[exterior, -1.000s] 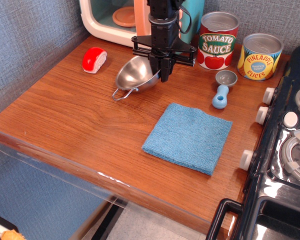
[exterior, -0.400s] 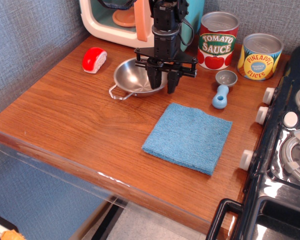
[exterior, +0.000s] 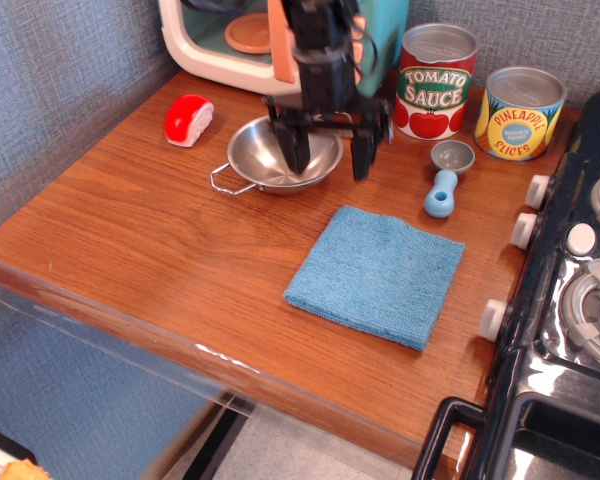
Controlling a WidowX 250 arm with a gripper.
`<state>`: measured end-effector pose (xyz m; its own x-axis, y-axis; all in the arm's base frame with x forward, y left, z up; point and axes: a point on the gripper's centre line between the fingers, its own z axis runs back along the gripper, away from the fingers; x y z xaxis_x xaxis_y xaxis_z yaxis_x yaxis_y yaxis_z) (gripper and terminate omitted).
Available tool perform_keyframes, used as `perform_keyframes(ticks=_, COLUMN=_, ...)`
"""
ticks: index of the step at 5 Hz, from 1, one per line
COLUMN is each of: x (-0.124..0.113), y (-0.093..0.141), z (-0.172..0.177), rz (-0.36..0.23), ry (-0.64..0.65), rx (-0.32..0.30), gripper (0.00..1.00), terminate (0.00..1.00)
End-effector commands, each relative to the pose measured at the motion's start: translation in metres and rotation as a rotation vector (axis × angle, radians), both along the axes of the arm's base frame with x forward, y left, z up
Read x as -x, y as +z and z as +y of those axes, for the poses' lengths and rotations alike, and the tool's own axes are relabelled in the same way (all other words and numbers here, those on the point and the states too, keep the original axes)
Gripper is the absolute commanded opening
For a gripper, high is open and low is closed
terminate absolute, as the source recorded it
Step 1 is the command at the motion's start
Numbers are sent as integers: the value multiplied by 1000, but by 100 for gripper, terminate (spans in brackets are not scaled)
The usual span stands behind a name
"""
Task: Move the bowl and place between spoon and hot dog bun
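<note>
Observation.image view, contents of a wooden surface [exterior: 160, 250]:

Item: bowl [exterior: 270, 158], shiny steel, round, standing level on the surface, one wire loop handle pointing to the front left. Position: between the hot dog bun [exterior: 188, 120] to its left and the spoon [exterior: 446, 176] to its right, nearer the bun, touching neither.

Item: claw [exterior: 328, 152], black, on a dark arm descending from above. Spread wide; one finger reaches down inside the bowl, the other hangs outside the bowl's right rim. Nothing gripped between the fingers.

Item: hot dog bun, red top, white base, near the left back of the surface.

Item: spoon, grey cup toward the back, light-blue handle toward the front.

Item: blue cloth [exterior: 378, 273], flat, in front of bowl and spoon, apart from both.

Item: tomato sauce can [exterior: 436, 80] and pineapple slices can [exterior: 520, 112], upright at the back, behind the spoon.

Item: toy stove [exterior: 570, 300], right edge.
</note>
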<state>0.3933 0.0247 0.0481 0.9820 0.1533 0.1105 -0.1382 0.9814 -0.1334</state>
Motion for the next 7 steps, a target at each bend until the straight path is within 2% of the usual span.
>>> perform_keyframes(ticks=1, x=51, y=91, z=21, rz=-156, ry=20, rx=-76, gripper=100, terminate=0)
perform_keyframes(ticks=3, x=85, y=76, z=40, rz=-71, ry=-53, rx=-159, gripper=100, terminate=0)
perform_keyframes(ticks=4, x=90, y=74, z=44, rz=-68, ry=-107, rx=-121, gripper=100, terminate=0)
perform_keyframes(ticks=6, x=91, y=74, z=45, rz=-74, ry=-147, rx=-118, gripper=100, terminate=0)
perform_keyframes(ticks=7, x=91, y=74, z=45, rz=-74, ry=-147, rx=-118, gripper=100, terminate=100)
